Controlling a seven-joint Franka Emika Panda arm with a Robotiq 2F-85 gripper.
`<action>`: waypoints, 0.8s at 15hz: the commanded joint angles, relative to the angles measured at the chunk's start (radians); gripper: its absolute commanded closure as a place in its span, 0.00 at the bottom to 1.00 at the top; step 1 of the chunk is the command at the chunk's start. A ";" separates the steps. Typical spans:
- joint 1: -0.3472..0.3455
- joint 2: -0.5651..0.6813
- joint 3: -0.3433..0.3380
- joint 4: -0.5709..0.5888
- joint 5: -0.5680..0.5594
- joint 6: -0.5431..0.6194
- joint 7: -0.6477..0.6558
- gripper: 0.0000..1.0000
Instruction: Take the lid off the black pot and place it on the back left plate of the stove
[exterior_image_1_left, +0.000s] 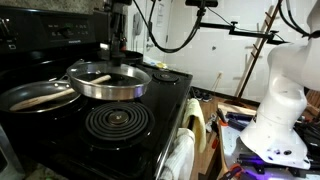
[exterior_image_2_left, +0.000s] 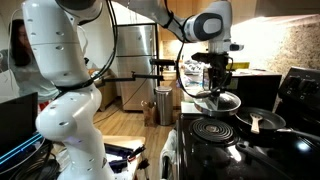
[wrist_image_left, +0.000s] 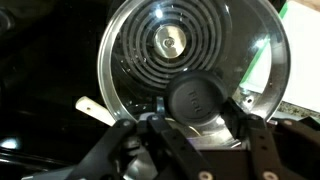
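One black coil stove, cluttered room behind.

Stove is viewed close and low across its top in an exterior view, with the robot base at right. In an exterior view set farther back, the robot base fills the left foreground and the stove lies at right. The front coil burner is shared by both. The wrist view is directed straight down, near, onto the glass lid; the claw is seen at the bottom edge.

The black stove filled the lower left of an exterior view. A dark pan sat on it at the left edge, beside a coil burner.
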 joint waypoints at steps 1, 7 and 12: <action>-0.001 0.016 0.010 0.001 -0.022 -0.023 0.012 0.66; 0.005 0.064 0.015 -0.036 -0.004 0.021 0.004 0.66; 0.017 0.097 0.028 -0.057 0.024 0.052 0.007 0.66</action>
